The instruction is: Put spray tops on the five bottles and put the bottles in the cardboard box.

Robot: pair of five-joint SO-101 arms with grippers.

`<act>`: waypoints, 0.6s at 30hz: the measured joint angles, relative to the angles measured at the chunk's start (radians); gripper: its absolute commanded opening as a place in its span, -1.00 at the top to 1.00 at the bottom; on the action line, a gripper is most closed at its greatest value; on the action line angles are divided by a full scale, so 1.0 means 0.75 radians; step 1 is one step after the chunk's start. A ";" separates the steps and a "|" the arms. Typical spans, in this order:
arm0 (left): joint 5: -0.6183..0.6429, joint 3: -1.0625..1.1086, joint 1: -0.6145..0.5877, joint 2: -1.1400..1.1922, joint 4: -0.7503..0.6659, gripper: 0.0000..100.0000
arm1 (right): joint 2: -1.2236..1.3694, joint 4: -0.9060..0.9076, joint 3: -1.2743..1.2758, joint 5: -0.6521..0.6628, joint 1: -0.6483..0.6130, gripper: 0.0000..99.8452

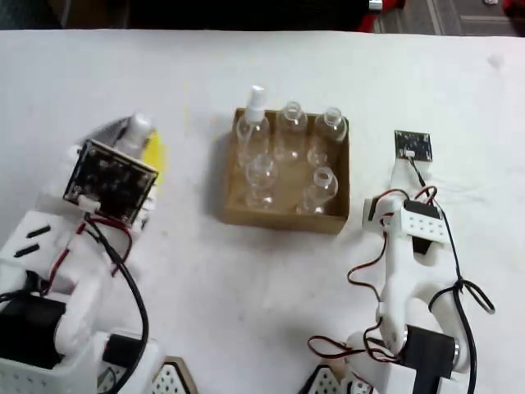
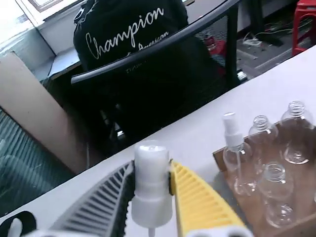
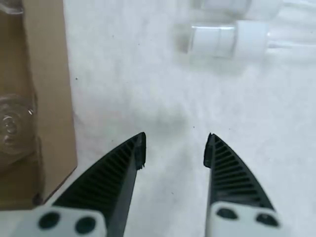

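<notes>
Pinched between the left gripper's jaws, a top stands left of the box; likely light, slick plastic, best held by its collar. Its jaws spread, the right gripper hovers right of the box, by spare tops. Overhead: five bottles in the box, one capped.

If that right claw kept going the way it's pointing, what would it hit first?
Probably the spray top lying ahead of the open right gripper, though depth is unclear and the bare table may come first. The cardboard box sits off to one side.
</notes>
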 measured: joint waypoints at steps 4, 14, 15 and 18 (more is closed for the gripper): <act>0.057 0.000 0.121 -0.004 0.000 0.95 | 0.000 0.000 0.000 0.000 0.000 0.65; 0.149 0.000 0.184 -0.004 -0.184 0.95 | 0.000 0.000 0.000 0.000 0.000 0.65; 0.221 0.000 0.198 -0.004 -0.250 0.95 | 0.000 0.000 0.000 0.000 0.002 0.65; 0.526 0.000 0.219 -0.004 -0.397 0.95 | 0.000 0.000 0.000 0.000 0.000 0.65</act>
